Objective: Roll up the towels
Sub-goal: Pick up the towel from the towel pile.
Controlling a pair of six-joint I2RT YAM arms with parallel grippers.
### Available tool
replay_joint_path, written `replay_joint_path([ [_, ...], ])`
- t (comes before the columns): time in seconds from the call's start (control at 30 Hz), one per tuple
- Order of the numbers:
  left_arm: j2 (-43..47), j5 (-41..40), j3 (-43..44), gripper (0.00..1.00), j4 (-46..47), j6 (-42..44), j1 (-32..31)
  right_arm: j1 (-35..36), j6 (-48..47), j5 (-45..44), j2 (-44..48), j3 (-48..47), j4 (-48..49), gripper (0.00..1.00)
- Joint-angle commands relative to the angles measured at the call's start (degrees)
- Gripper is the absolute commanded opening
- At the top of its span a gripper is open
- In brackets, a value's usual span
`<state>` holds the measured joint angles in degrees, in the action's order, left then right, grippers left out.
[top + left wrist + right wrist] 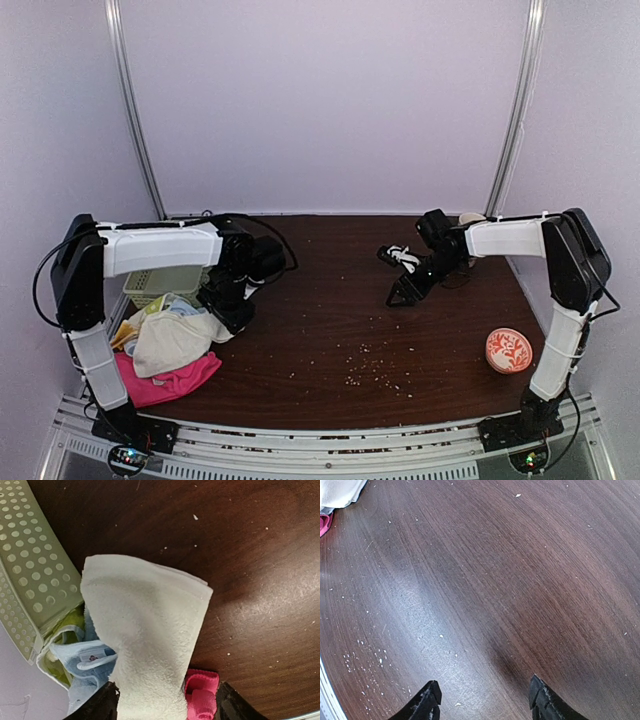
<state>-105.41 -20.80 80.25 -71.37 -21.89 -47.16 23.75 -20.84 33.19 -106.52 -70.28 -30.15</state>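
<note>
A heap of towels lies at the table's left edge. The cream-white towel [175,340] [145,630] is on top, over a hot-pink one [170,382] [202,697], a pale blue one [85,660] and a yellow-green one [75,620]. My left gripper [235,318] [167,702] hangs over the heap's right end, open, with the cream towel and a fold of the pink one lying loose between its jaws. My right gripper [400,293] [485,700] hovers open over bare wood right of centre, holding nothing. Corners of the cream towel [340,492] and the pink towel [324,524] show in the right wrist view.
A pale green perforated basket [160,282] [30,570] stands just behind the heap, against the left wall. A red and white round object [509,350] sits near the front right. Crumbs are scattered over the brown table [340,330].
</note>
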Motion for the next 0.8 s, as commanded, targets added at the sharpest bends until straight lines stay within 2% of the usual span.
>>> replay_joint_path([
  [0.0, 0.2, -4.6, -0.7, 0.67, -1.5, -2.7, -0.1, 0.0, -0.7, 0.1, -0.9, -0.4, -0.7, 0.61],
  [0.17, -0.9, -6.5, -1.7, 0.63, 0.0, -2.3, 0.9, 0.0, -1.0, 0.3, -1.3, -0.4, -0.9, 0.61],
  [0.33, -2.0, -8.2, -0.3, 0.52, 1.5, -1.1, 2.1, 0.0, -1.1, 0.2, -1.5, -0.4, -1.0, 0.61],
  [0.4, -2.6, -7.9, -0.3, 0.41, 2.3, 0.0, 2.4, 0.0, -1.2, 0.1, -1.7, -0.5, -1.1, 0.61],
  [0.6, -3.7, -7.0, 0.2, 0.18, 2.6, 1.5, 2.8, -0.1, -1.2, 0.0, -2.0, -0.6, -1.3, 0.61],
  [0.67, -3.4, -6.4, 1.0, 0.0, 2.3, 1.8, 2.8, 0.0, -1.2, 0.0, -2.2, -0.7, -1.2, 0.61],
  [0.77, -2.0, -6.4, 5.2, 0.0, 1.3, 2.2, 2.7, 0.0, -1.1, 0.3, -2.5, -1.0, -1.5, 0.6],
])
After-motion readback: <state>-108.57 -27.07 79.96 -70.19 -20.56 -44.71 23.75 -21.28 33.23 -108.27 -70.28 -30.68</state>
